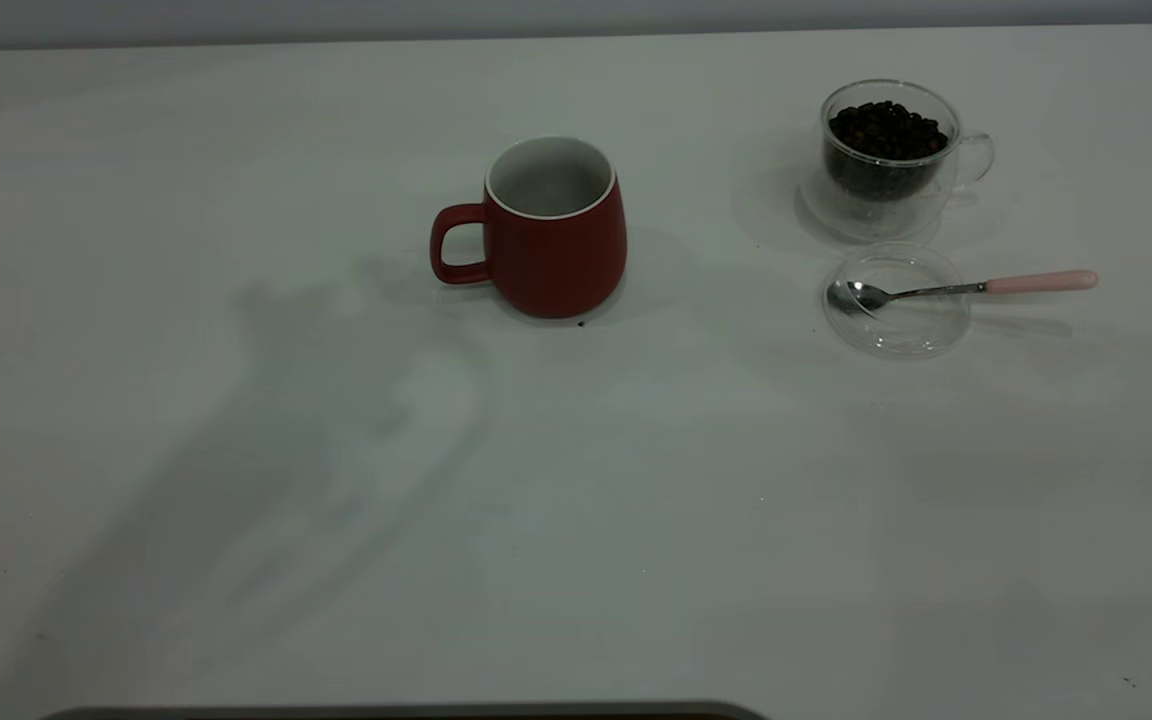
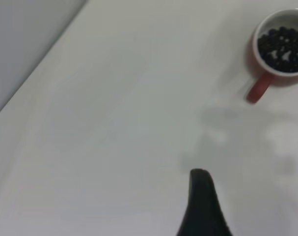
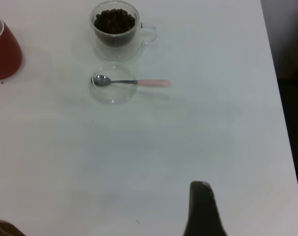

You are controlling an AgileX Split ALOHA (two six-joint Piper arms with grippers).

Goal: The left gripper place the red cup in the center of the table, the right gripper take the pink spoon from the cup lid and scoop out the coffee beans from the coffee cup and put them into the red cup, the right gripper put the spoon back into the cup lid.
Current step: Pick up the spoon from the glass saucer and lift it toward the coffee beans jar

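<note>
Since the pink spoon point(image 1: 966, 288) looked light, stiff and slippery, its handle overhanging the cup lid point(image 1: 898, 300) offered the best hold; I cannot tell either tool's opening.

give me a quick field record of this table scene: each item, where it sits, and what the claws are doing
red mug: squat dark-red mug, table centre, coffee beans inside
glass cup: clear double-walled cup, far right, full of dark beans
lid: clear round lid, on the table just in front of the glass cup
spoon: pink-handled metal spoon, bowl in lid, handle pointing right
claws: both away from the items, holding nothing
</note>
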